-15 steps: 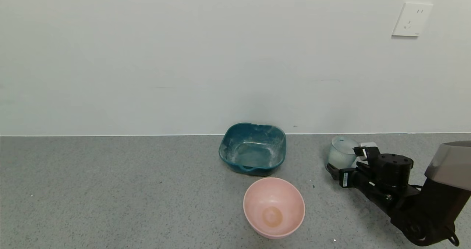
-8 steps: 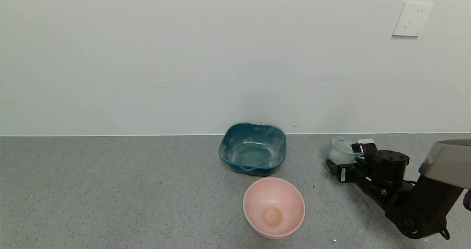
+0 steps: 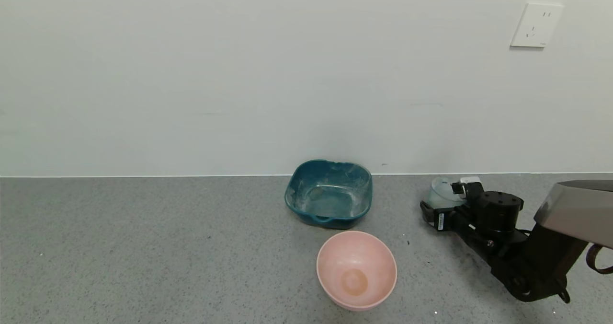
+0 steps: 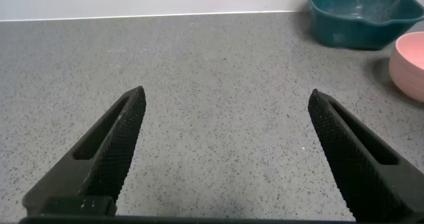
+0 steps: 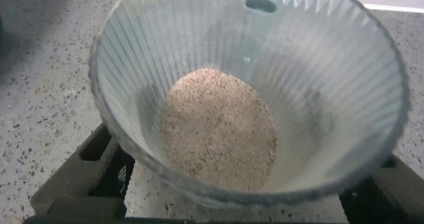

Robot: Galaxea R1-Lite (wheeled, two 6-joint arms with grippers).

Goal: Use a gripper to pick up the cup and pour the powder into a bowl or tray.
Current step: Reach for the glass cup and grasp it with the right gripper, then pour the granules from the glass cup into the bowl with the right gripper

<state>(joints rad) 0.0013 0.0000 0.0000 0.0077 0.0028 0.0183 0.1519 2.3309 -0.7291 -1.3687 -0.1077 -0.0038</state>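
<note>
Grey counter (image 3: pixel 143 247): right gripper (image 3: pixel 445 204) fingers grip cup (image 3: pixel 439 193) (left gripper (image 4: pixel 225 151) fingers spread).

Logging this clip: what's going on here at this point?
The right gripper is at the cup, one finger on either side, on the counter's right. The powder is in the cup; none shows as a heap in the teal dish. The left gripper is open over bare counter.
</note>
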